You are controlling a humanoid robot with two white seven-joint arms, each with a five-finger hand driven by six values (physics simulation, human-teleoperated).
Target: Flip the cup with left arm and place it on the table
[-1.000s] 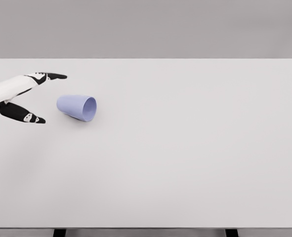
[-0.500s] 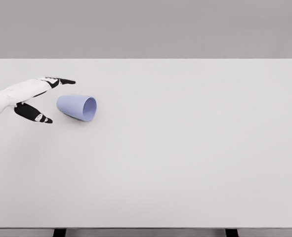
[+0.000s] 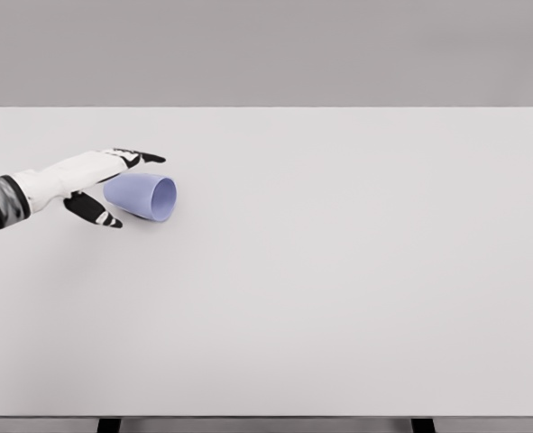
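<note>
Grey wall behind, white table (image 3: 338, 298) filling nearly the whole view. Left hand (image 3: 95, 180) enters from the left edge, low over the tabletop, palm side turned toward the cup (image 3: 142, 196). Fingers (image 3: 144, 157) straight and spread: upper ones reach over the far side of the cup's closed end, thumb (image 3: 95, 211) sits on the near side. Hand is open, brackets the narrow end, nothing gripped; whether any finger touches the cup cannot be told from this angle. Dark wrist band visible at the frame edge.

Cup: pale lavender, lying on its side on the table's left part, toward the far edge. Closed base points left toward the hand, open mouth faces right and slightly toward the viewer. Faint shadow beneath it on the tabletop. Two dark table legs show below the near edge.
</note>
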